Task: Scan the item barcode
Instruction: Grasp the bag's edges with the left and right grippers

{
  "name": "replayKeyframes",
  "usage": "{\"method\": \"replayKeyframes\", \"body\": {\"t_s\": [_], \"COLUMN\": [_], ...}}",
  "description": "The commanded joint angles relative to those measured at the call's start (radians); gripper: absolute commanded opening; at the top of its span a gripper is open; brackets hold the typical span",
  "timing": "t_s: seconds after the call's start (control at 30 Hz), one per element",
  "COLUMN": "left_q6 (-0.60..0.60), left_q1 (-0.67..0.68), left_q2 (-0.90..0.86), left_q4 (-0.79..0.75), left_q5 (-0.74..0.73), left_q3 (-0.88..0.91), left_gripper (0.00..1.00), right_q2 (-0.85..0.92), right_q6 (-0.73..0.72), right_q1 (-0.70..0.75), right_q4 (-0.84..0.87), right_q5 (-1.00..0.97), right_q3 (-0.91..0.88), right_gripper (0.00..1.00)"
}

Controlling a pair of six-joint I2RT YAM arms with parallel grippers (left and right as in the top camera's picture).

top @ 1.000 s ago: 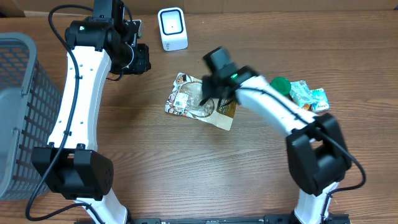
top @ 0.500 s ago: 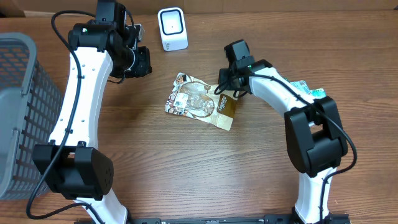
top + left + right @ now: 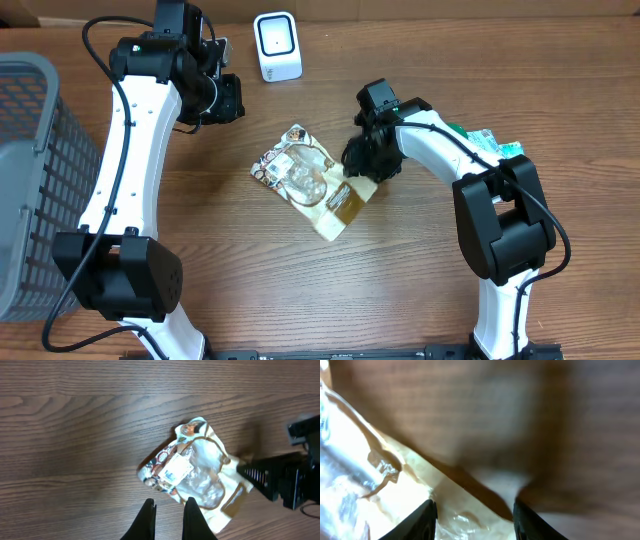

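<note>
Right claw [image 3: 472,509] parted, straddling the edge of the snack packet [image 3: 303,175]; I can't confirm a grip. Left claw [image 3: 169,512] pinched together, empty, hovering above it.

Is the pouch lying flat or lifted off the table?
The pouch lies flat on the table, white label up; the right hand, open, straddles its edge.

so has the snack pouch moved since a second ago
Yes. The snack pouch has turned and slid a little: its brown end has swung downward in the overhead view, further from the white scanner, which has stayed put.
</note>
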State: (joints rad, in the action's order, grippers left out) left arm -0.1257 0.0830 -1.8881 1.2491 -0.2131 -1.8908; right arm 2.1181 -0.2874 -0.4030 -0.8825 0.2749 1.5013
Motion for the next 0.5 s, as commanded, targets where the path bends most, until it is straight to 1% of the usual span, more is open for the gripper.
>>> {"method": "replayKeyframes", "body": {"t_s": [0.0, 0.1, 0.23, 0.37, 0.47], "left_q6": [-0.013, -0.014, -0.018, -0.041, -0.047], "left_q1": [0.0, 0.006, 0.02, 0.025, 0.024], "left_q2": [-0.008, -0.008, -0.008, -0.008, -0.008], "left_q4": [0.001, 0.01, 0.035, 0.027, -0.005], "left_q5": [-0.017, -0.018, -0.024, -0.024, -0.06], "left_q3": [0.006, 0.007, 0.034, 0.118, 0.194], "left_gripper": [0.04, 0.04, 0.04, 0.04, 0.04], "right_q2": [-0.006, -0.006, -0.006, -0.006, -0.006], "right_q6": [0.001, 0.001, 0.005, 0.005, 0.01], "right_q1": [-0.011, -0.025, -0.057, -0.074, -0.05], "right_q4": [-0.012, -0.017, -0.019, -0.021, -0.022], "right_q5": [0.171, 0.269, 0.323, 0.262, 0.235], "right_q3": [-0.004, -0.004, -0.004, -0.002, 0.012], "right_gripper": [0.47, 0.47, 0.47, 0.47, 0.48]}}
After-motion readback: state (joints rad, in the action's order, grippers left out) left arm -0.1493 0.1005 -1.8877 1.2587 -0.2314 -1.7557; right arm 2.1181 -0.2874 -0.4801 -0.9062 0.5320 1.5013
